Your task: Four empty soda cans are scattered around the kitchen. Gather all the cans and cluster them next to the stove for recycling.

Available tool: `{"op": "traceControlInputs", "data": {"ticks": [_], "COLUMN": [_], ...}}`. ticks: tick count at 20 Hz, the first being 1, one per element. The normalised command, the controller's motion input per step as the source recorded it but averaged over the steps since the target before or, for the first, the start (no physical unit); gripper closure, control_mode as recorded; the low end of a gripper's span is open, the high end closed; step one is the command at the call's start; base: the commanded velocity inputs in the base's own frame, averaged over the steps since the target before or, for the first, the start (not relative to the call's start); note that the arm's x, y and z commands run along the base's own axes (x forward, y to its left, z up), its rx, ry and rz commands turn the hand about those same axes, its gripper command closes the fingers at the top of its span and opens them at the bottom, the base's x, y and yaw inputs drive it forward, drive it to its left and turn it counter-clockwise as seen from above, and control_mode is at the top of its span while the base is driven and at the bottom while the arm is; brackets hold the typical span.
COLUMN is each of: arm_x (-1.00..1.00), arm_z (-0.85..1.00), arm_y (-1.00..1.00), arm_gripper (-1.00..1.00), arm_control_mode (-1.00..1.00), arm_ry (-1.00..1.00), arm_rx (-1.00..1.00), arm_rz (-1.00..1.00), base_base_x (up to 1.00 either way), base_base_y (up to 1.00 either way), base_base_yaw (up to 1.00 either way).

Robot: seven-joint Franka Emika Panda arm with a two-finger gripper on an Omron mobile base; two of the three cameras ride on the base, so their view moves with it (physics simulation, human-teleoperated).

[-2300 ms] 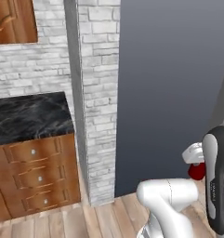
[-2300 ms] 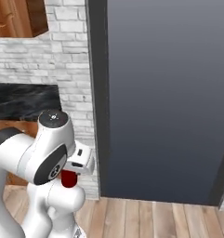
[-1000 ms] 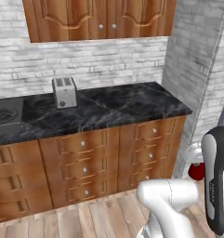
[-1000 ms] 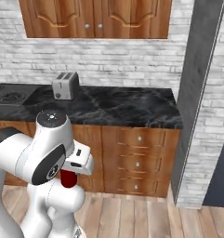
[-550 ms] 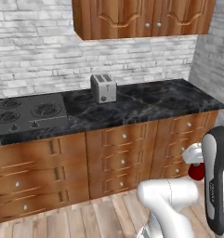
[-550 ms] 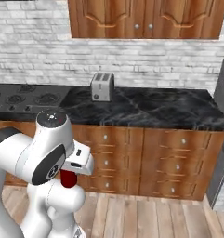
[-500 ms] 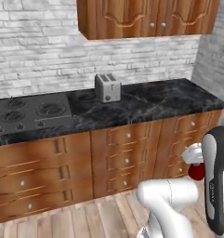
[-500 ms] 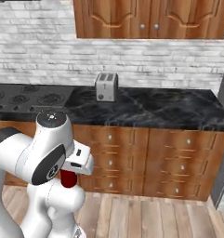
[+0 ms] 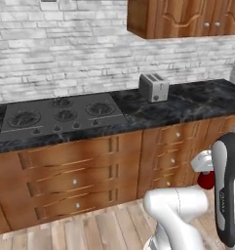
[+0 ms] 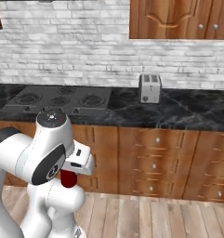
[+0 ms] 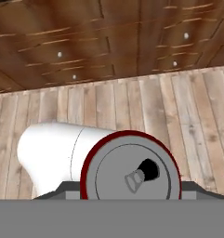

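My hand is closed snugly on a small red cylindrical soda can with a silvery-grey top; in the hand view I look straight down on its lid with the pull tab, and the jaws sit tight against either side of it. From the base cameras the can shows as a red patch tucked low against the white arm, well below the level of the black veined marble surface and out over the wood plank floor.

Ahead of me stand the brown wood drawer fronts, and on top of them the flat black cooktop with round burner grates, which I take for the stove. To its right there is a bare patch of marble, then a silver two-slot toaster further along.

I judge this as the carry step: can secured, drop-off not yet reached. To do it well I would keep the grip as it is, lift the can clear above the edge of the surface before moving forward, and hold it upright. The bare marble between stove and toaster looks the natural landing spot, just beside the cooktop and not on a grate. I would set it down gently before opening, since an empty can tips easily.
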Motion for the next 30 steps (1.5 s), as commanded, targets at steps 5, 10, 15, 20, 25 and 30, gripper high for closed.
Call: {"op": "traceControlInputs", "data": {"ticks": [5,10,15,20,25,30], "arm_x": [0.00,0.00,0.00,0.00,0.00,0.00], "arm_z": [0.00,0.00,0.00,0.00,0.00,0.00], "arm_y": [0.00,0.00,0.00,0.00,0.00,0.00], "arm_gripper": [1.00,1.00,1.00,1.00,1.00,1.00], "arm_control_mode": [1.00,1.00,1.00,1.00,1.00,1.00], "arm_ry": [0.00,0.00,0.00,0.00,0.00,0.00], "arm_rx": [0.00,0.00,0.00,0.00,0.00,0.00], "arm_rz": [0.00,0.00,0.00,0.00,0.00,0.00], "base_base_x": [0.00,0.01,0.09,0.16,0.41,0.68], "base_base_y": [0.99,0.98,0.90,0.76,0.52,0.51], "base_base_yaw": [0.00,0.00,0.02,0.04,0.05,0.06]}}
